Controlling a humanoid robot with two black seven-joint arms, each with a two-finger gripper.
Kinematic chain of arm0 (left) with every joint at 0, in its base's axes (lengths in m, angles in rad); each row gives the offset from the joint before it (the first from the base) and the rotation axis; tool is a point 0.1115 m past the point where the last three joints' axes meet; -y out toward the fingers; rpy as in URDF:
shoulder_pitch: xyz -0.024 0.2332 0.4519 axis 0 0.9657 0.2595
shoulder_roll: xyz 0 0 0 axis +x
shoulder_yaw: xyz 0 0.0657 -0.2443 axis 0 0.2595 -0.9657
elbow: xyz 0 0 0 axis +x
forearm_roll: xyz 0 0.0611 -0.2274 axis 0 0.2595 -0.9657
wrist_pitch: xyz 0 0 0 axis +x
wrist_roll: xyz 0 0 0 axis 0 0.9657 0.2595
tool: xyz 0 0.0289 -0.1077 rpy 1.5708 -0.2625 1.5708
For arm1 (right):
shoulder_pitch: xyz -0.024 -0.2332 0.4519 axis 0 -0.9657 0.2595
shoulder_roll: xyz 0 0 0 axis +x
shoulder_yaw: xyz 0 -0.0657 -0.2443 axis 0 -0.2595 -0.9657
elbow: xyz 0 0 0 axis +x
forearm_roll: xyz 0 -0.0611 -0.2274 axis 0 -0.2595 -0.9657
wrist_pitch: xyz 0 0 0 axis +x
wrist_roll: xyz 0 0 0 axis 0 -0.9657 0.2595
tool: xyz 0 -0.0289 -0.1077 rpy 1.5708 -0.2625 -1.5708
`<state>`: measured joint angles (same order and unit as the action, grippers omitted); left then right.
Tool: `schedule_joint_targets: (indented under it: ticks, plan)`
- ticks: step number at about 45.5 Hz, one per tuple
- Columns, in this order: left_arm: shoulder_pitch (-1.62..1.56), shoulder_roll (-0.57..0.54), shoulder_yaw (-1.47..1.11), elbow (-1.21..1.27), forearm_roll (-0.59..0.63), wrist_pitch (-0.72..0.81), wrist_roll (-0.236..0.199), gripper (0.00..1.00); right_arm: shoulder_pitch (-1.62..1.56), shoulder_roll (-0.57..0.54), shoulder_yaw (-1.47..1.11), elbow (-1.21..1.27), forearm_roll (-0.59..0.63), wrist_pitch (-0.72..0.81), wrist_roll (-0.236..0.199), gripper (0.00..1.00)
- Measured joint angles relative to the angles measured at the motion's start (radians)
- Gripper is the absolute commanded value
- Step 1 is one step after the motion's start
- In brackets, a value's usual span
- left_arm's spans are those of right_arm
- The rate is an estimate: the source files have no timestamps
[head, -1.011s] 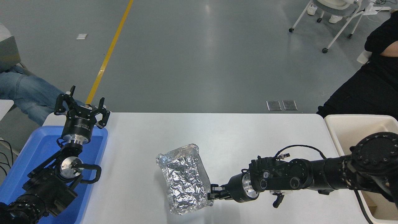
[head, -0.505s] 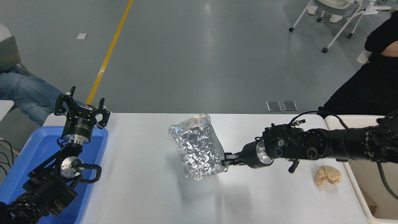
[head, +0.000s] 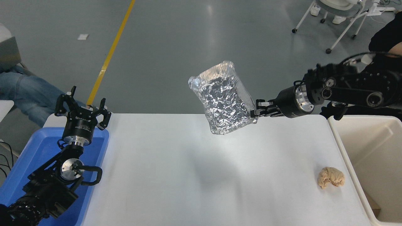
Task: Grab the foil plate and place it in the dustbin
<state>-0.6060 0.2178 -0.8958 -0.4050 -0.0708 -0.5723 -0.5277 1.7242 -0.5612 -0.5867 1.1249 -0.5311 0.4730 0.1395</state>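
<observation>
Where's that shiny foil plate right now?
In the head view, the foil plate hangs in the air above the table's far edge, right of centre, pinched at its right rim by the right claw.

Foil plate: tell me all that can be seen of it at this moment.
The foil plate is a crinkled, shiny silver aluminium tray, roughly rectangular with rounded corners and a raised rolled rim. It hangs in the air above the far part of the white table, tilted so that its wrinkled inside faces the camera, with its blurred shadow on the tabletop below. The right gripper is shut on its lower right rim; nothing else touches it. It has not reached the cream dustbin at the right.
</observation>
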Motion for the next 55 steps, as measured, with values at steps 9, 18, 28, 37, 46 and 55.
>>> schedule_joint_targets:
  ticks: [9,18,28,37,46,55]
  plan:
    - [0.000,0.000,0.000,0.000,0.000,0.000,0.000,0.99,0.053,-0.057,0.002,0.002,0.000,0.036,0.000,0.00]
    - [0.000,0.000,0.000,0.000,0.000,0.000,0.000,0.99,0.056,-0.107,0.005,-0.041,0.000,0.044,0.000,0.00]
    - [0.000,0.000,0.000,0.000,0.000,0.000,0.000,0.99,-0.006,-0.177,0.007,-0.162,0.001,0.041,-0.002,0.00]
    - [0.000,0.000,0.000,0.000,0.000,0.000,0.000,0.99,-0.125,-0.233,0.013,-0.382,0.033,0.035,-0.003,0.00]
    - [0.000,0.000,0.000,0.000,0.000,0.000,0.000,0.99,-0.323,-0.252,0.022,-0.667,0.160,0.034,-0.003,0.00]
    - [0.000,0.000,0.000,0.000,0.000,0.000,0.000,0.99,-0.503,-0.260,0.025,-0.851,0.294,0.019,-0.005,0.00]
